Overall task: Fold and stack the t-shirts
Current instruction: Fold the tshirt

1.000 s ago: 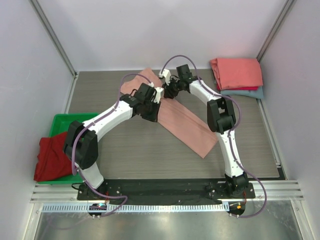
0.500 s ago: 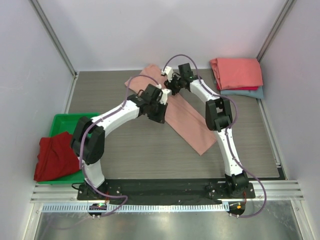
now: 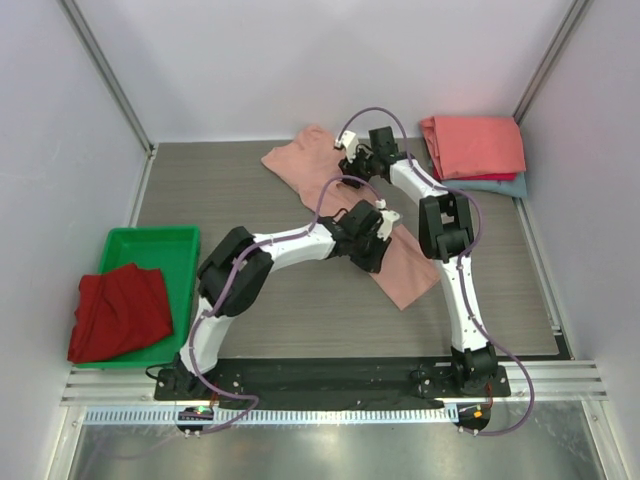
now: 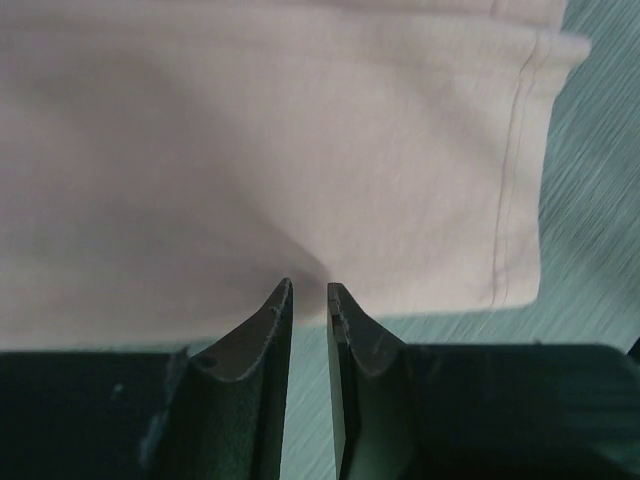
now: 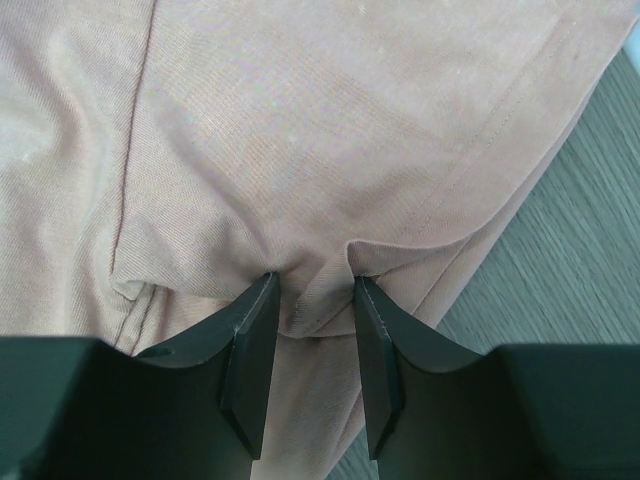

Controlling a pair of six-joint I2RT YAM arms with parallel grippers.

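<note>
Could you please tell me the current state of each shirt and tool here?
dusty-pink t-shirt: long flat strip, not stacked.
coral-red t-shirt: folded, topping the far-right pile.
blue-grey t-shirt: folded, bottom of that pile.
dark red t-shirt: crumpled, partly on the green tray.
right tool: partly open on the dusty-pink t-shirt's far end.
left tool: nearly closed at that shirt's edge; grip unclear.

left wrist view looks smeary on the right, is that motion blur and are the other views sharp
Left wrist: the table is streaked, likely motion blur, while the hem of the pink t-shirt reads fairly crisp. Right wrist: sharp, weave and stitching clear. Top external: sharp, evenly lit, only soft shadows.
</note>
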